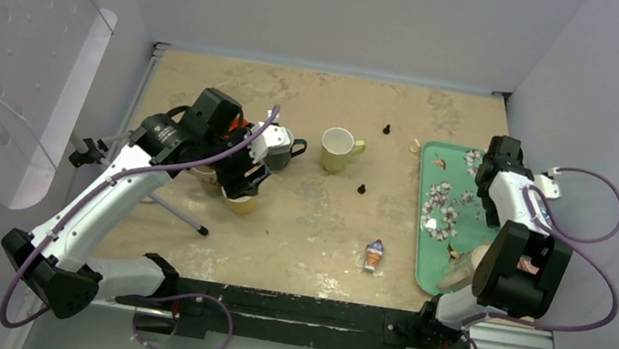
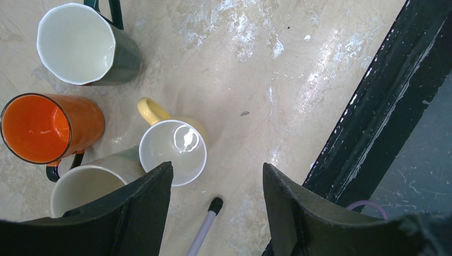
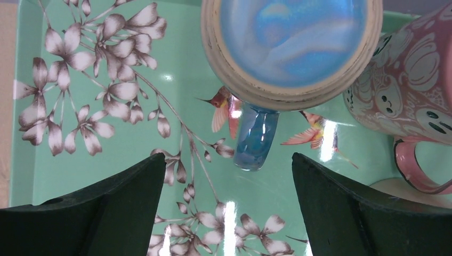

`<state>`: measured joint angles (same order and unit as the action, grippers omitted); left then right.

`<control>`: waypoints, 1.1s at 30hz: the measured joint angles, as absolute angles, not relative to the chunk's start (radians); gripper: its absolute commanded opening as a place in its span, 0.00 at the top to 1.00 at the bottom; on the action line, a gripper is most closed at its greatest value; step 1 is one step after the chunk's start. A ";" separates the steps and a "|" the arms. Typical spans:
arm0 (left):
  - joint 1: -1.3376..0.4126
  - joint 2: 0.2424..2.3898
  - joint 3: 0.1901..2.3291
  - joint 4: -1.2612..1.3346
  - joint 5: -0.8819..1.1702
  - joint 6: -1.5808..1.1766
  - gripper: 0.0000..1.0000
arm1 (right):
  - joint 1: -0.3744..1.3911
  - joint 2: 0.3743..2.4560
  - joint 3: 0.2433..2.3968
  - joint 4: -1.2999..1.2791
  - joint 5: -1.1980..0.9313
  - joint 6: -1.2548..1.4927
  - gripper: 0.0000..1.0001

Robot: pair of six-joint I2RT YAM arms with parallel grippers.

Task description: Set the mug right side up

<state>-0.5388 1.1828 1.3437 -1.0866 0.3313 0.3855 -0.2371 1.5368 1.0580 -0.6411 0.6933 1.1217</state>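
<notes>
Right gripper, jaws spread wide and empty, hangs over the blue mug on the floral tray at the worktop's right edge. Left gripper also gapes empty. Closing off-centre could knock over the neighbouring pink mug.

White links and black joint housings on left arm and right arm. Draped with looping purple cable. Tipped with black wedge fingers. Black bases at the table's near edge.
</notes>
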 measured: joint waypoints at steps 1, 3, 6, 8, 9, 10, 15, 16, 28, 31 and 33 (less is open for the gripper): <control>-0.539 1.184 1.344 -1.087 0.333 0.386 0.33 | -0.237 1.543 1.066 -0.648 0.699 1.121 0.07; -0.539 1.190 1.344 -1.087 0.334 0.386 0.34 | -0.237 1.544 1.081 -0.664 0.719 1.117 0.04; -0.539 1.199 1.344 -1.087 0.334 0.386 0.33 | -0.237 1.500 1.084 -0.669 0.747 1.071 0.02; -0.539 1.205 1.344 -1.087 0.335 0.386 0.33 | -0.237 1.439 1.084 -0.641 0.760 0.992 0.01; -0.539 1.206 1.344 -1.087 0.335 0.386 0.34 | -0.237 1.405 1.084 -0.616 0.768 0.949 0.02; -0.539 1.206 1.344 -1.087 0.336 0.386 0.33 | -0.237 1.375 1.083 -0.593 0.771 0.913 0.02; -0.539 1.206 1.344 -1.088 0.337 0.389 0.33 | -0.327 1.255 1.060 -0.428 0.716 0.752 0.03; -0.539 1.206 1.344 -1.089 0.337 0.390 0.33 | -0.359 1.255 1.058 -0.410 0.701 0.735 0.03; -0.539 1.206 1.343 -1.089 0.341 0.409 0.33 | -0.479 1.442 1.031 -0.315 0.562 0.588 0.08; -0.539 1.206 1.343 -1.090 0.341 0.412 0.33 | -0.479 1.460 1.016 -0.281 0.514 0.551 0.12; -0.539 1.206 1.343 -1.089 0.341 0.412 0.34 | -0.479 1.462 1.012 -0.251 0.466 0.524 0.13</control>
<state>-0.5388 1.2057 1.3434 -1.0893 0.3412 0.4122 -0.4789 1.4616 1.0119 -0.2508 0.4664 0.5236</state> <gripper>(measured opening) 0.664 0.889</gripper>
